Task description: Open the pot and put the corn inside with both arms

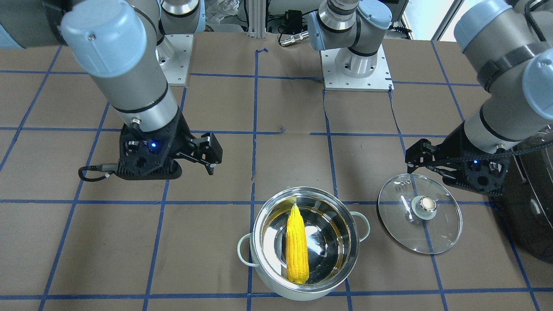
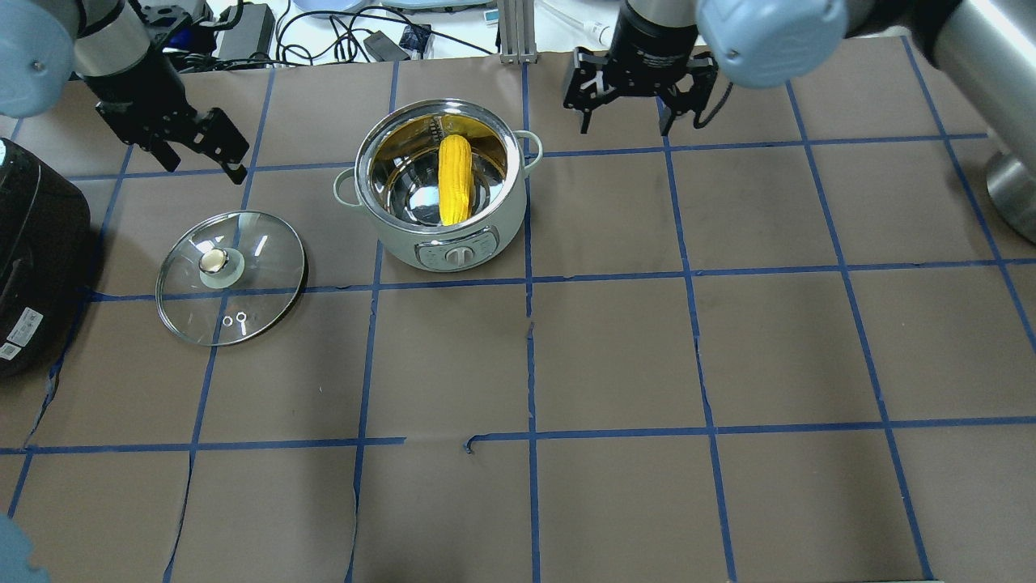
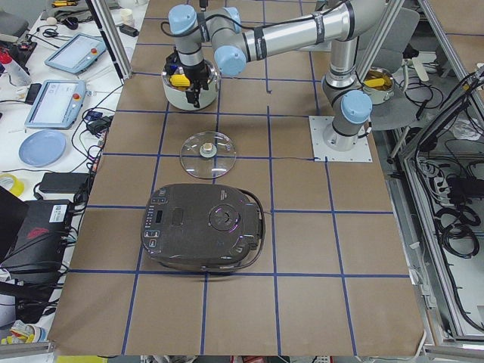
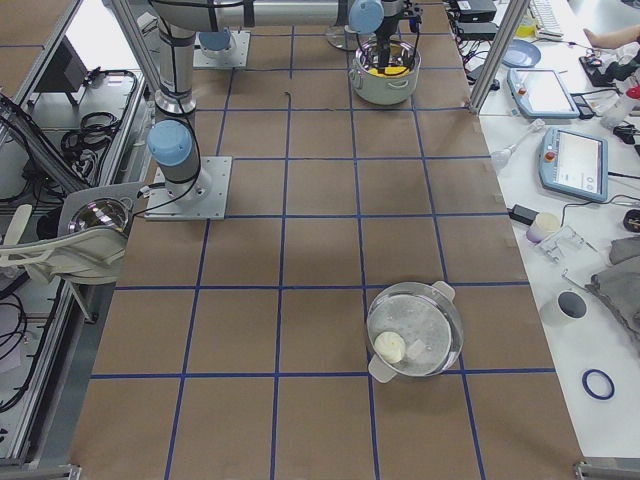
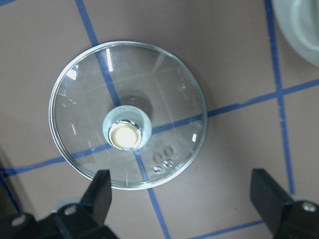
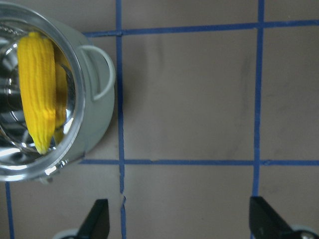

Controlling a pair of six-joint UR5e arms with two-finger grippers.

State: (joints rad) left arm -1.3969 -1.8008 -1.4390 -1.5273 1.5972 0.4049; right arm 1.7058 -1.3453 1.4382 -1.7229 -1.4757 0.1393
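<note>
The pot [image 2: 421, 243] stands open at the far middle of the table, and the yellow corn [image 2: 455, 178] lies inside it. Both also show in the front view, the pot [image 1: 298, 293] with the corn [image 1: 297, 244] leaning on its steel wall. The glass lid [image 2: 231, 275] lies flat on the table to the pot's left, knob up. My left gripper [image 2: 204, 166] is open and empty, hovering just beyond the lid [image 5: 127, 114]. My right gripper [image 2: 626, 128] is open and empty, to the right of the pot [image 6: 94, 124], apart from it.
A large dark grey appliance [image 2: 32, 243] sits at the table's left end, close to the lid and the left arm. A second open pot [image 4: 415, 330] stands at the table's right end. Cables and devices line the far edge.
</note>
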